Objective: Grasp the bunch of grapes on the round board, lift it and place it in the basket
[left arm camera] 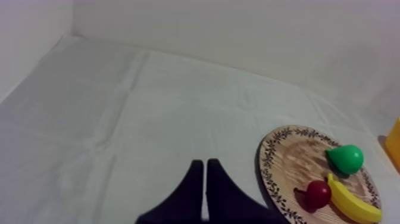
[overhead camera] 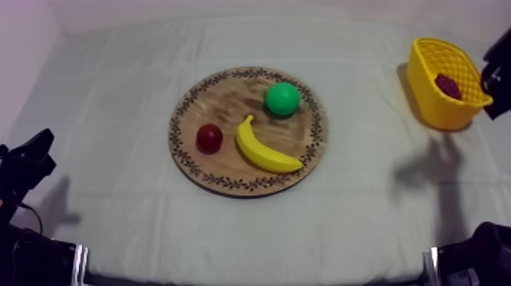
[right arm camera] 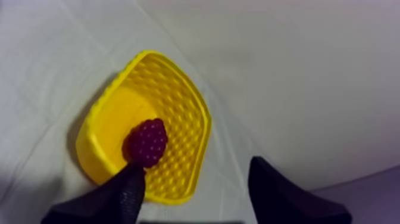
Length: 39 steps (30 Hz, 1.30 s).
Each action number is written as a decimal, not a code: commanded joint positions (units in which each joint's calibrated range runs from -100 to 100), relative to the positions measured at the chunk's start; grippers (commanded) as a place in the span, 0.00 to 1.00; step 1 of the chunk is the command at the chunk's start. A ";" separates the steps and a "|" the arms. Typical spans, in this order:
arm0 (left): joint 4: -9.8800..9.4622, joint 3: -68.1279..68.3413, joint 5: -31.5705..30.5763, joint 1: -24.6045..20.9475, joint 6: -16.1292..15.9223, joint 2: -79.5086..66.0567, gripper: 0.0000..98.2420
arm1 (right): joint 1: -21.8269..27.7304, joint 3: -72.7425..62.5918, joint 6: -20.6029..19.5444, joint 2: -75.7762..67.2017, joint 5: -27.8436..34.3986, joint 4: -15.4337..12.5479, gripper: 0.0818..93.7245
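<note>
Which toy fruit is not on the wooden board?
The bunch of grapes: it lies inside the yellow basket, while the banana, pear and small red fruit sit on the board.

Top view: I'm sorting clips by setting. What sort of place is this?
Probably a staged robot test bench, not a kitchen: a plain cloth-covered table, toy fruit such as the banana on a wooden board, and a yellow basket.

Top cam slants down on table (overhead camera: 114, 213); L wrist low, shares board (left arm camera: 291, 158); R wrist close over basket (right arm camera: 172, 101).
</note>
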 commanded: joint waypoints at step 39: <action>-0.02 -0.04 -0.04 0.01 0.00 0.00 0.00 | -8.97 26.42 -35.03 -44.59 25.27 20.90 0.01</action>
